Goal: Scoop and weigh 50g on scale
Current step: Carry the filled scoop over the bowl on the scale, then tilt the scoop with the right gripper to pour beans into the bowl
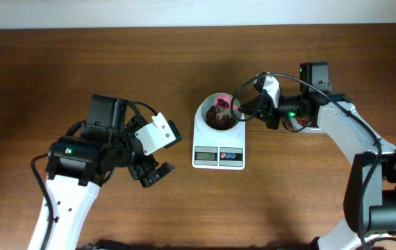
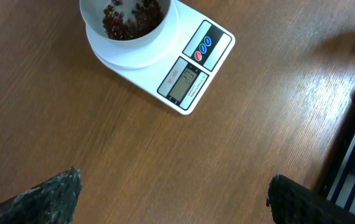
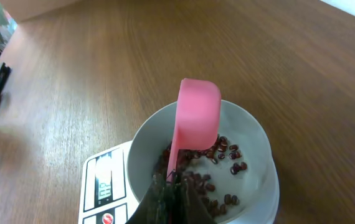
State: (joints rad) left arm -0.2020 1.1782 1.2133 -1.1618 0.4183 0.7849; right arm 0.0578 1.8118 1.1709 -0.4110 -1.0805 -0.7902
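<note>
Closest to the right wrist lens is our right claw (image 3: 168, 194), pressed together on the thin handle of the pink scoop (image 3: 198, 118), whose cup hangs over the white bowl (image 3: 255, 134) on the scale (image 1: 218, 158). From the right wrist we see only the cup's smooth outer side, but from overhead we can tell that beans are still in it. The beans (image 3: 227, 152) lie in a loose, thin scatter on the bowl's floor, more toward the handle side. We judge them light, hard and smooth. They will roll and bounce rather than stay in a heap, and they are too small to pinch, so they are best carried in the scoop and let fall slowly from low over the bowl. The scoop looks stiff and light, and the far end of its handle is the natural place to hold it. The bowl merely rests on the scale, so a nudge could shift it and upset the reading. Our left claw (image 2: 174, 190) hangs spread wide above bare desk (image 1: 59, 62), near the scale's front and holding nothing. The display is small but seems to read about 20. Under the right arm a red-brown patch shows, perhaps the tub (image 1: 301, 123), though most of it is hidden.
</note>
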